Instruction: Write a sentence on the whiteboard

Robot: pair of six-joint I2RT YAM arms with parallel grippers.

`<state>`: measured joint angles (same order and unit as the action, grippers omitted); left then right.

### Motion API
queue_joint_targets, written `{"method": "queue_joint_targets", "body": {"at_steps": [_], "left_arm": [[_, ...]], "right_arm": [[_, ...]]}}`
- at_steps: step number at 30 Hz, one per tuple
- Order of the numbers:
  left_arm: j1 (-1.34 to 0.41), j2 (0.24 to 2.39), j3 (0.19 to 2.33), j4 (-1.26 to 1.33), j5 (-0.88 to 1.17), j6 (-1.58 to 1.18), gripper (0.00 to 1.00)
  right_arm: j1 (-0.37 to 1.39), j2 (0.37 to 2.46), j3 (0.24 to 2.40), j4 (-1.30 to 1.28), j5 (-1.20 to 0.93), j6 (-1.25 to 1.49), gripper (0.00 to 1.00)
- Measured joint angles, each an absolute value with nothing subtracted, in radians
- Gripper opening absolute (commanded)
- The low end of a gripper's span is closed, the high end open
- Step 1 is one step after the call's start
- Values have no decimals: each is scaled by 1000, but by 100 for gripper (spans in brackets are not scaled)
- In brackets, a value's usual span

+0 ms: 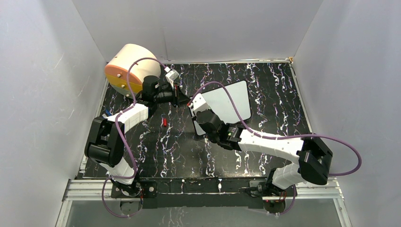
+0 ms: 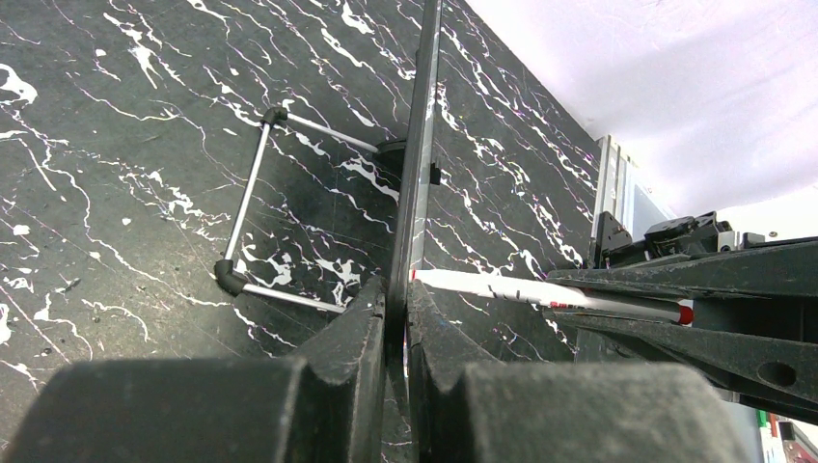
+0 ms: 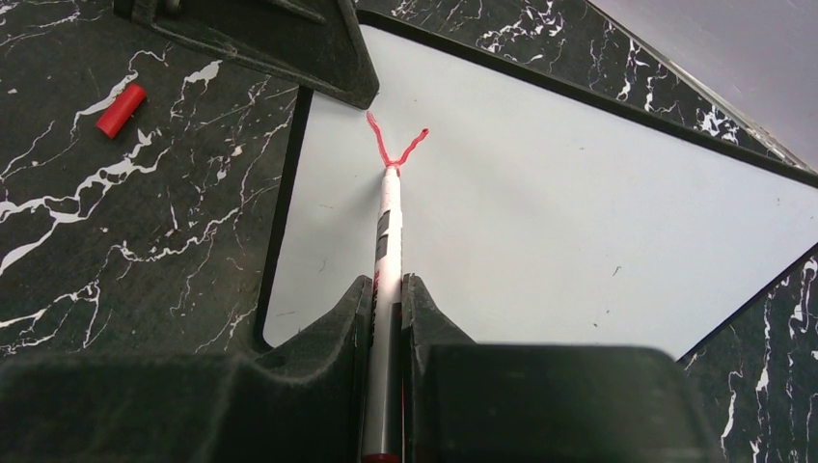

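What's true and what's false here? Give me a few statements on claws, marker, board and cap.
1. The right claw is shut on the marker, whose tip touches the whiteboard. True.
2. The left claw hangs free of the whiteboard. False: it is clamped on the board's edge.
3. Two full lines of writing cover the board. False: only one small red V-shaped stroke shows, at the marker's tip.
4. The red cap lies on the table, off the board. True.
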<state>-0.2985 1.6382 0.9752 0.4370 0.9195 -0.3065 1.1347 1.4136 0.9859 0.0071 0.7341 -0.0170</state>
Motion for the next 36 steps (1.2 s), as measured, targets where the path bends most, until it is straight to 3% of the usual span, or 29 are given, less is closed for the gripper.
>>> {"method": "queue_joint_targets", "body": {"at_steps": [23, 36], "left_arm": [[-299, 1638, 976, 436, 913, -307, 0], [-299, 1638, 978, 432, 913, -307, 0]], "right_arm": [[1139, 1413, 986, -125, 722, 75, 0], [1130, 1320, 951, -51, 723, 41, 0]]}}
